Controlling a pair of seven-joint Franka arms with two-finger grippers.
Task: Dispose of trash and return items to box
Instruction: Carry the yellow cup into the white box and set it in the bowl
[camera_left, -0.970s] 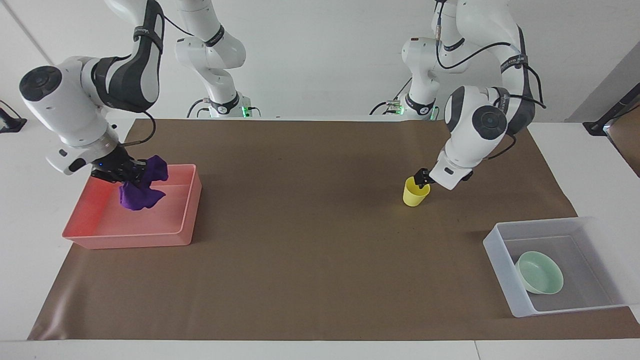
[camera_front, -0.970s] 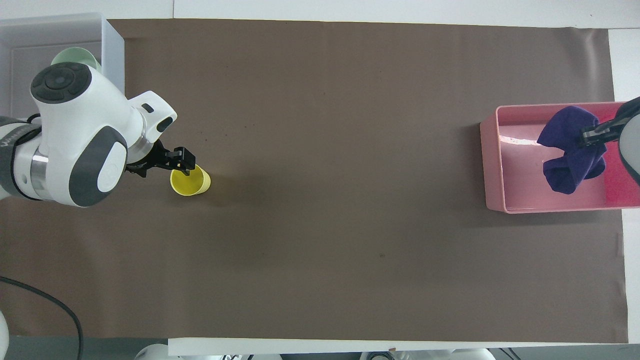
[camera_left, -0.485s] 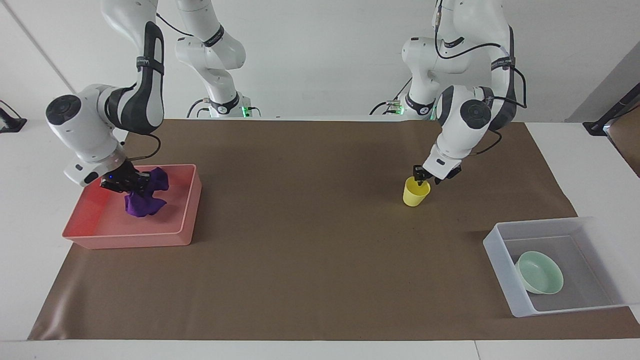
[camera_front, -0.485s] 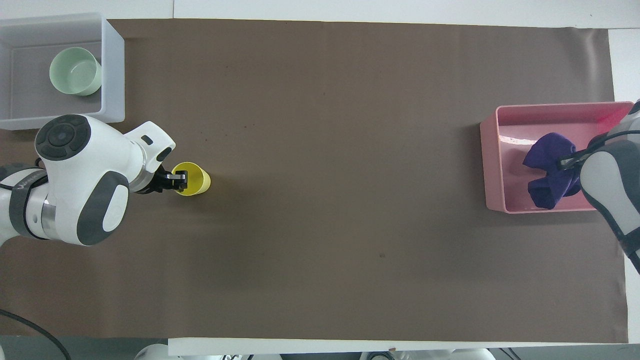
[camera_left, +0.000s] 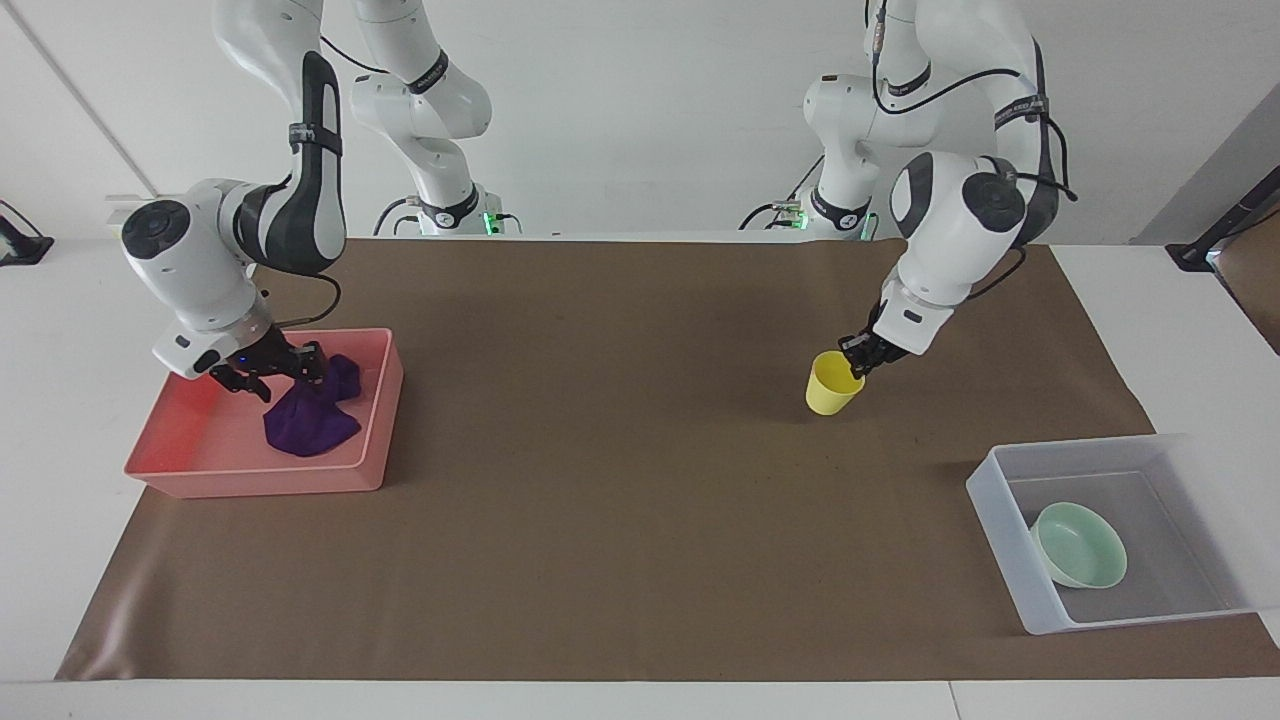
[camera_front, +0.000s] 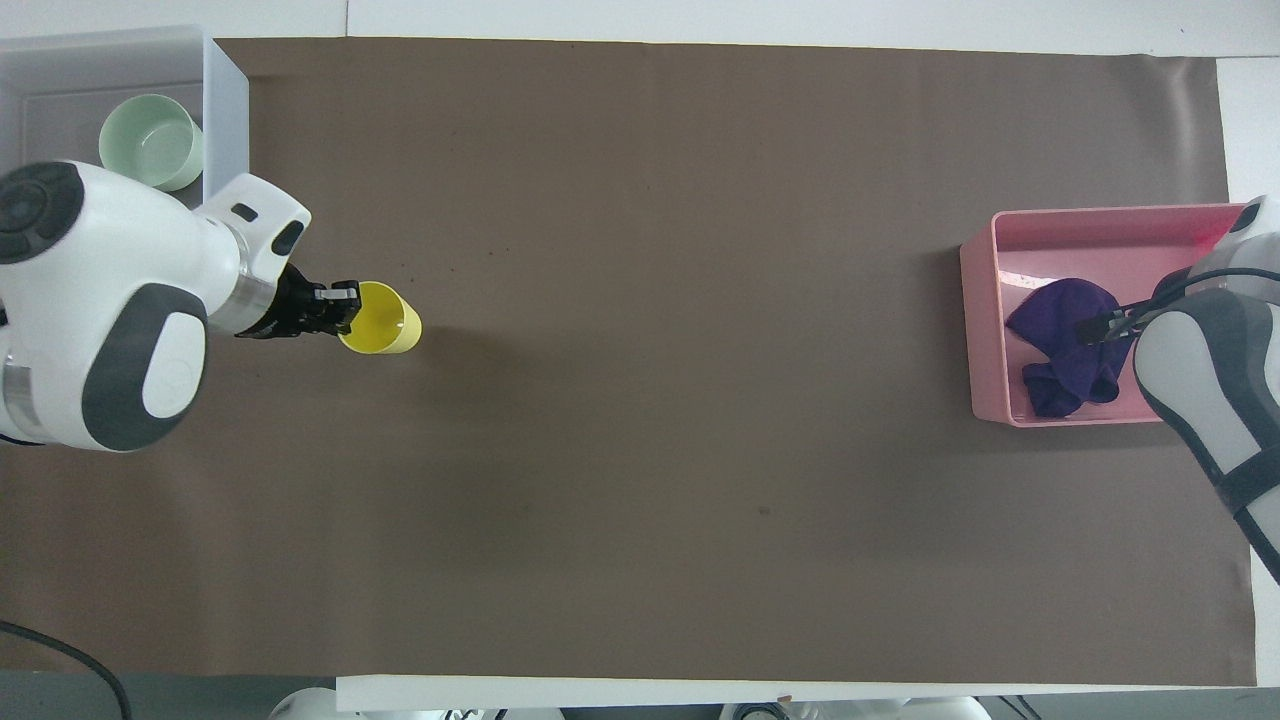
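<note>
The purple cloth lies in the pink tray at the right arm's end of the table; it also shows in the overhead view. My right gripper is open just above the cloth. My left gripper is shut on the rim of the yellow cup, which is upright on the brown mat. The mint-green bowl sits in the clear box at the left arm's end, farther from the robots than the cup.
A brown mat covers the table. In the overhead view the box and its bowl are partly covered by my left arm. The pink tray is partly covered by my right arm.
My right gripper came down into the pink tray and let go of the cloth, which now rests on the tray floor. My left gripper closed on the cup's rim.
</note>
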